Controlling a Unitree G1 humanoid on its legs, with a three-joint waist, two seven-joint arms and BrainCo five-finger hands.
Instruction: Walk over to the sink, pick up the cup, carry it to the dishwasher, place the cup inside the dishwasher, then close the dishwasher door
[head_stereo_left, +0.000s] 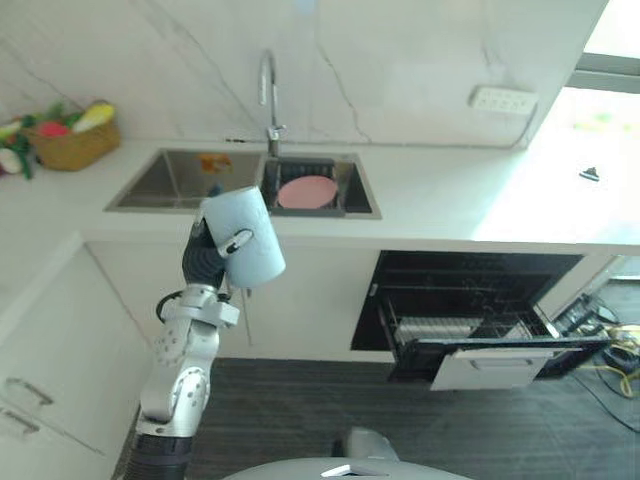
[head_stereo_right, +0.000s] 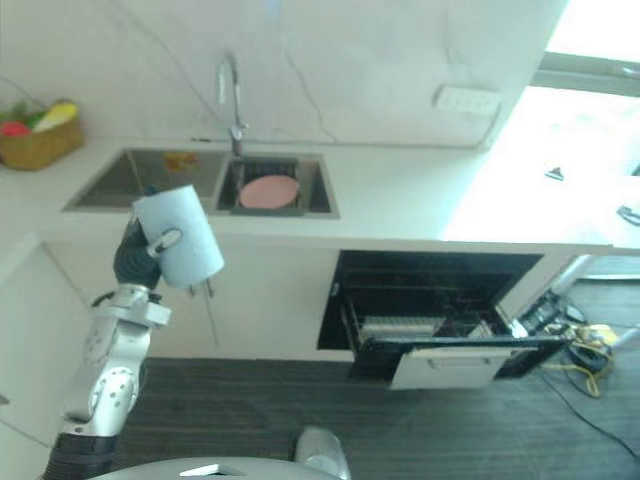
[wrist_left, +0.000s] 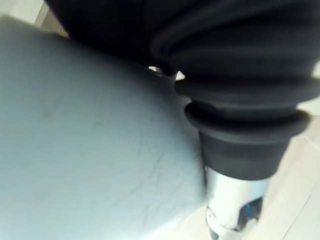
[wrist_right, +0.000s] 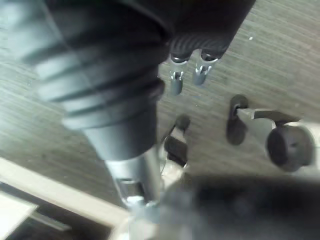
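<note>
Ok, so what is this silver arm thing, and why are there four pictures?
It is a robot's arm. The two wide pictures come from cameras in the robot's head, looking down at a kitchen. The two close-up pictures come from cameras on its wrists. Its left hand is wrapped around a pale blue cup, held up in front of the counter. In the sink lies a round pink plate, under a tap. A basket of colourful toy food sits on the counter to the left. Low on the right, the dishwasher has its door open. The right hand hangs over the dark floor.
</note>
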